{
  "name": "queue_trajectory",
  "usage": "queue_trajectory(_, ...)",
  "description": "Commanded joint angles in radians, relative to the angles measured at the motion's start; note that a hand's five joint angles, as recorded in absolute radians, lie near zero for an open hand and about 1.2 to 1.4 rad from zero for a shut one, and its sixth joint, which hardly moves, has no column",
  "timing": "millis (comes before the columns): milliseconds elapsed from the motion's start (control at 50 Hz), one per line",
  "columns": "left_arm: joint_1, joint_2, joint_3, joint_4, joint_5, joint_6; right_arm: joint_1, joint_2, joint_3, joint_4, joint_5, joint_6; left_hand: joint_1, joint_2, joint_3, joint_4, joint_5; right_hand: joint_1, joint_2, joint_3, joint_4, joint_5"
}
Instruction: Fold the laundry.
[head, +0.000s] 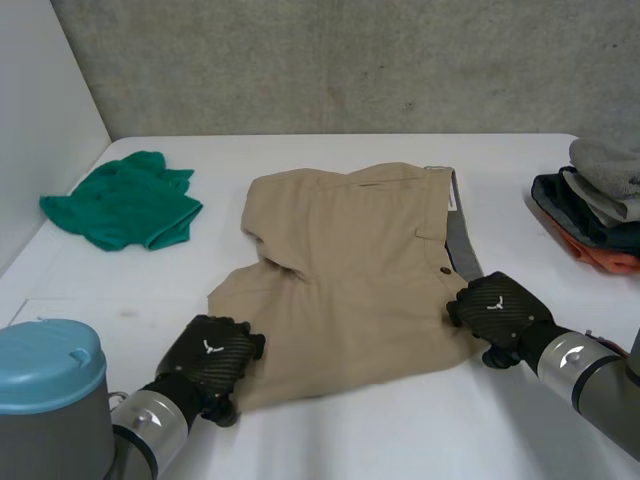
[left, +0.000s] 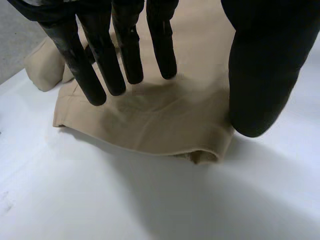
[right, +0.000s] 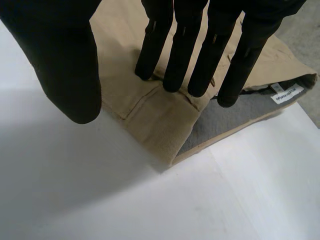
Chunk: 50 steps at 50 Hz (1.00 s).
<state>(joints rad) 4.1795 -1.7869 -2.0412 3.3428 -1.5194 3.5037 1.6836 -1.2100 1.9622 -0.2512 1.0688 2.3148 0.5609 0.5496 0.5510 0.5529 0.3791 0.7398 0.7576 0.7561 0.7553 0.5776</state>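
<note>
Head view, tan shorts (head: 350, 270), folded stack (head: 600, 200) nearby

One table, three lots of clothes, two hands.

I count one white table (head: 400, 435). On it are one pair of tan shorts (head: 350, 270), one crumpled green cloth (head: 125, 205) and one pile of folded clothes (head: 600, 200). The pile shows three colours: grey, dark blue and orange. How many pieces are in it I cannot tell. There are two black hands, the left hand (head: 210, 355) and the right hand (head: 497, 310). One big light-blue cap (head: 45, 365) shows too.
</note>
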Motion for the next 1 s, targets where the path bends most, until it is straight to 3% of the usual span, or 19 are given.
queue_trajectory(20, -0.002, -0.032, 0.010, 0.059, 0.001, 0.003, 0.005, 0.020, -0.011, -0.080, -0.001, 0.005, 0.651, 0.663, 0.661, 0.659, 0.659, 0.656, 0.638, 0.639, 0.640, 0.643)
queue_trajectory(60, -0.002, -0.028, 0.012, 0.081, -0.002, 0.003, 0.007, 0.020, -0.011, -0.114, 0.011, 0.012, 0.835, 0.846, 0.845, 0.843, 0.842, 0.656, 0.639, 0.640, 0.641, 0.644)
queue_trajectory(260, -0.041, 0.102, 0.010, 0.060, -0.024, 0.003, 0.005, -0.066, 0.003, -0.089, 0.065, 0.087, 0.835, 0.847, 0.845, 0.843, 0.843, 0.656, 0.639, 0.640, 0.641, 0.644)
queue_trajectory(380, -0.064, 0.216, 0.019, -0.210, -0.016, 0.024, -0.004, -0.190, 0.003, 0.199, 0.065, 0.045, 0.835, 0.847, 0.845, 0.843, 0.843, 0.656, 0.639, 0.640, 0.641, 0.644)
queue_trajectory(480, -0.107, 0.260, 0.048, -0.521, 0.001, 0.089, -0.057, -0.348, -0.006, 0.625, 0.094, -0.130, 0.835, 0.847, 0.845, 0.843, 0.843, 0.656, 0.639, 0.640, 0.641, 0.644)
queue_trajectory(540, -0.150, 0.288, 0.068, -0.627, 0.025, 0.110, -0.132, -0.432, 0.000, 0.835, 0.105, -0.234, 0.835, 0.847, 0.845, 0.843, 0.843, 0.656, 0.639, 0.640, 0.641, 0.644)
queue_trajectory(600, -0.180, 0.320, 0.108, -0.695, 0.056, 0.118, -0.160, -0.462, 0.003, 0.886, 0.099, -0.276, 0.835, 0.847, 0.845, 0.843, 0.843, 0.656, 0.639, 0.640, 0.641, 0.644)
queue_trajectory(680, -0.174, 0.319, 0.161, -0.619, 0.053, 0.120, -0.160, -0.468, 0.009, 0.834, 0.068, -0.256, 0.835, 0.847, 0.845, 0.843, 0.843, 0.656, 0.639, 0.640, 0.641, 0.644)
queue_trajectory(820, -0.125, 0.187, 0.185, -0.246, 0.007, 0.136, -0.147, -0.410, -0.008, 0.632, 0.048, -0.078, 0.835, 0.847, 0.845, 0.843, 0.843, 0.656, 0.639, 0.640, 0.641, 0.644)
queue_trajectory(880, -0.075, 0.071, 0.237, -0.075, -0.010, 0.185, -0.072, -0.318, -0.074, 0.511, 0.065, 0.027, 0.835, 0.847, 0.845, 0.843, 0.843, 0.656, 0.639, 0.640, 0.641, 0.644)
queue_trajectory(1000, -0.021, -0.112, 0.395, 0.085, -0.007, 0.268, -0.010, -0.194, -0.198, 0.331, 0.170, 0.150, 0.835, 0.847, 0.845, 0.843, 0.843, 0.656, 0.639, 0.640, 0.641, 0.644)
